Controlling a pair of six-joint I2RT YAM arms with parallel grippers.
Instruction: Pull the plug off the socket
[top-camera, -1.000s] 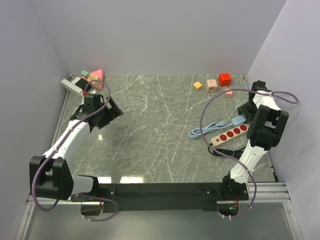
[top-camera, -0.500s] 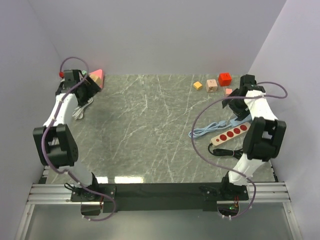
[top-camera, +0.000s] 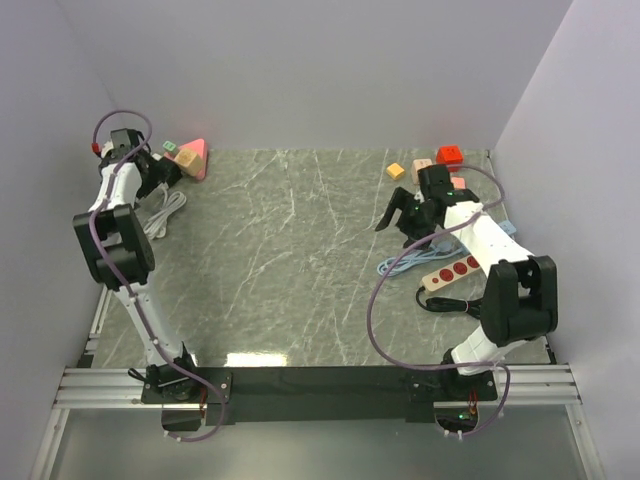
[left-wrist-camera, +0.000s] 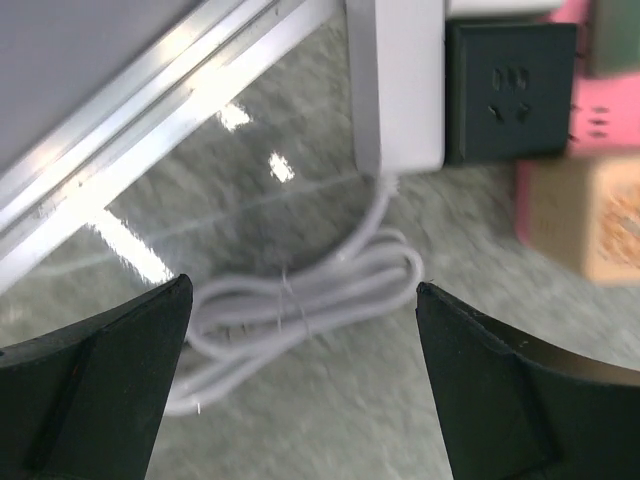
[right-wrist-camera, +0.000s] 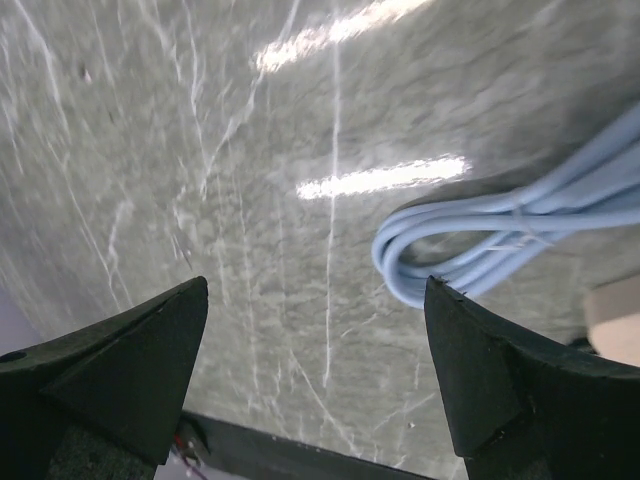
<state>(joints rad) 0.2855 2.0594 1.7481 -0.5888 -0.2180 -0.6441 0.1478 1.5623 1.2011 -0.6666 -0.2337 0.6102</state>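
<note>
**Black plug seated, grippers empty**

One black square plug (left-wrist-camera: 510, 95) is sitting against one white plastic power strip (left-wrist-camera: 400, 80), upper right of the left wrist view. The left gripper (left-wrist-camera: 303, 295) is hanging wide open over one white coiled cable (left-wrist-camera: 340, 285). The right gripper (right-wrist-camera: 316, 290) is gaping likewise above one blue coiled cable (right-wrist-camera: 500, 235). Closing here would likely be snagging cable, dragging the strip.

Beige power strip (top-camera: 459, 268) with red sockets flat near the right edge, coiled blue cable (right-wrist-camera: 530, 225) alongside.

Glossy marble-look table (right-wrist-camera: 250, 300); smooth plastic power strip (left-wrist-camera: 400, 80); metal rail (left-wrist-camera: 150, 110).
</note>
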